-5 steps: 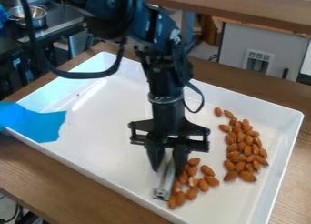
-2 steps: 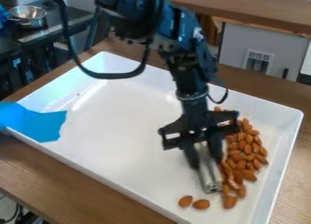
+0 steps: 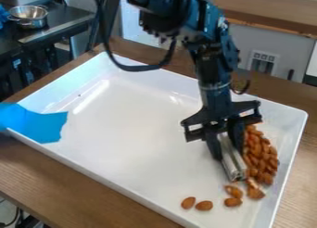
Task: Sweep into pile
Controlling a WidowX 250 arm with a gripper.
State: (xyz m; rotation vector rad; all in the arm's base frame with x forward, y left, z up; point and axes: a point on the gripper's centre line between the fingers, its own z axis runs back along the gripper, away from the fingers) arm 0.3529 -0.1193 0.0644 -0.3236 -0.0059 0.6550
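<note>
Camera view: gripper clamped on bar (metal, probably); brown almonds bunched beside it, some loose.

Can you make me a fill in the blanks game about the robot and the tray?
The gripper holds a shiny bar made of ____.
The tray is coloured ____.
The sheet lying across the tray's edge is coloured ____.
The nuts heaped beside the bar are called ____.
Missing words: metal; white; blue; almonds.
</note>
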